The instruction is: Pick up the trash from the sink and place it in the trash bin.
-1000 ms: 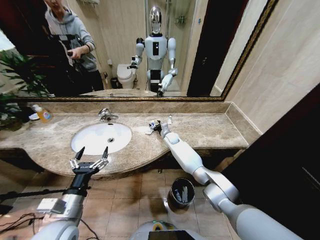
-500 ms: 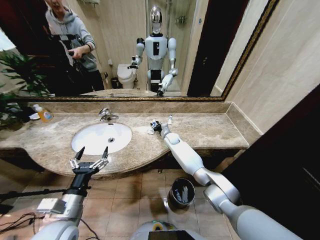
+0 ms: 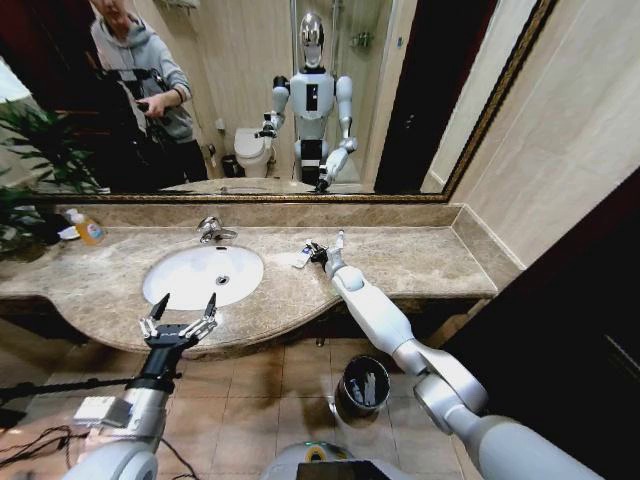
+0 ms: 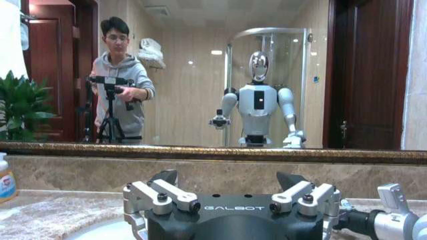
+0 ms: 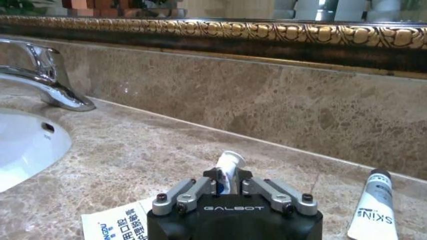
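My right gripper point(image 3: 318, 251) is over the marble countertop, right of the sink point(image 3: 180, 275). In the right wrist view the right gripper point(image 5: 228, 182) is shut on a small white tube point(image 5: 230, 162) that stands up between its fingers. A white printed packet point(image 5: 117, 222) lies beside it, and a white tube with a dark cap point(image 5: 373, 205) lies on its other side. The packet point(image 3: 300, 260) and the tube point(image 3: 340, 239) also show from the head. My left gripper point(image 3: 183, 305) hangs open at the counter's front edge below the basin. The trash bin point(image 3: 345, 372) stands on the floor under the counter.
A chrome faucet point(image 3: 212, 229) stands behind the basin. At the far left of the counter is an orange bottle point(image 3: 85, 228) beside a plant. A mirror and backsplash bound the counter at the back, a wall at the right. The floor is tiled.
My right gripper has shifted slightly to the right over the counter, still among the trash items. The left arm has not moved.
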Motion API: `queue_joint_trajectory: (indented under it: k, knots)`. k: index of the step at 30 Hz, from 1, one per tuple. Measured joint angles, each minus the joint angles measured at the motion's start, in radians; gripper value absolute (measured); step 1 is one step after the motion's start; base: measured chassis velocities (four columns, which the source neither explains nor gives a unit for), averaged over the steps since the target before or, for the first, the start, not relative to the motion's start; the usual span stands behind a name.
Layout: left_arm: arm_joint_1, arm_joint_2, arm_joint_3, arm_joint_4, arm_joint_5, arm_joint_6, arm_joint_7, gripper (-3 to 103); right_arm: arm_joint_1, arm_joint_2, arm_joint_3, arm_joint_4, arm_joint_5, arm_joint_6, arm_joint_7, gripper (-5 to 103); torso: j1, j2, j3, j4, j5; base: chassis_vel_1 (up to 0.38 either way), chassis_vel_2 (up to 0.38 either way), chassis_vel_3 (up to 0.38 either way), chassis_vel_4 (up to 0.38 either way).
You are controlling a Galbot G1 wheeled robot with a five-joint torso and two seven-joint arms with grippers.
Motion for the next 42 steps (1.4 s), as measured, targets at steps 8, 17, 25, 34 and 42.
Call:
queue_joint_trajectory:
  k: [8, 17, 25, 34, 42]
  knots:
    - [0.0, 0.0, 0.0, 0.0, 0.0, 0.0, 0.0, 100, -0.019, -0.016, 0.003, 0.051, 0.005, -0.021, 0.009, 14, 0.0, 0.0, 0.0, 0.0002, 0.0003, 0.0, 0.0, 0.0, 0.0]
    - [0.0, 0.0, 0.0, 0.0, 0.0, 0.0, 0.0, 100, -0.127, -0.165, 0.032, 0.356, 0.117, -0.103, 0.051, 14, 0.0, 0.0, 0.0, 0.0004, 0.0004, 0.0, 0.0, 0.0, 0.0]
    - [0.0, 0.0, 0.0, 0.0, 0.0, 0.0, 0.0, 100, -0.508, -0.409, 0.216, 0.856, 0.244, -0.146, 0.092, 14, 0.0, 0.0, 0.0, -0.001, 0.0006, 0.0, 0.0, 0.0, 0.0]
    - [0.0, 0.0, 0.0, 0.0, 0.0, 0.0, 0.0, 100, -0.908, -0.38, 0.363, 1.093, 0.2, -0.108, 0.095, 14, 0.0, 0.0, 0.0, 0.0, 0.0002, 0.0, 0.0, 0.0, 0.0]
    - [0.0, 0.0, 0.0, 0.0, 0.0, 0.0, 0.0, 100, -1.124, -0.283, 0.466, 1.035, 0.045, 0.023, 0.064, 14, 0.0, 0.0, 0.0, 0.0, 0.0002, 0.0, 0.0, 0.0, 0.0]
